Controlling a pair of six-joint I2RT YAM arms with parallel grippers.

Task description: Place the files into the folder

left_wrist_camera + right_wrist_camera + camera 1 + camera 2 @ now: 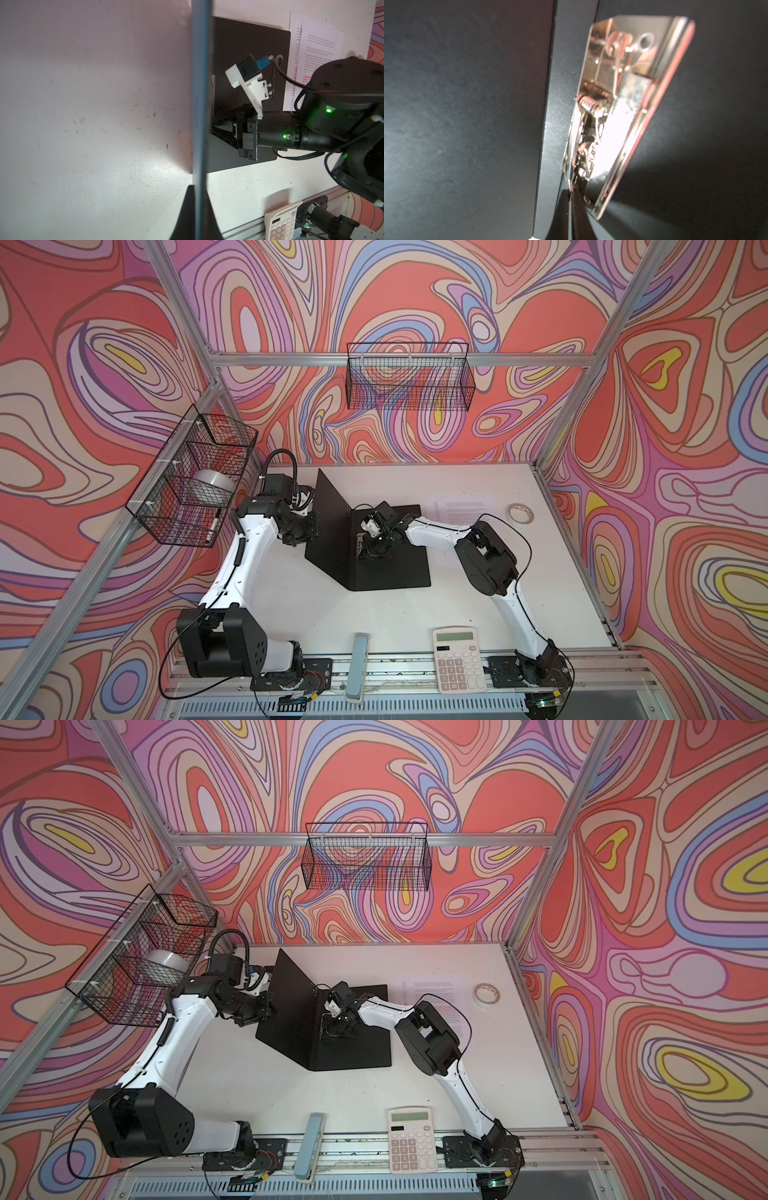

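Observation:
The folder [399,572] lies open on the white table, black inside up, in both top views [361,1052]. One cover stands upright, and my left gripper [312,506] is shut on its edge. In the left wrist view that cover [200,83] runs as a thin blue-black strip between my fingers [197,207]. My right gripper [366,549] reaches down by the spine. In the right wrist view it [574,193] is shut on the lever of the shiny metal clip [623,104]. The files [461,506] lie flat to the right of the folder, partly under my right arm, with a pink line [318,47].
A white calculator [459,659] and a grey-blue bar-shaped object [359,668] sit at the front edge. A tape roll [520,514] lies at the back right. Wire baskets hang on the back wall [409,377] and left wall [195,472].

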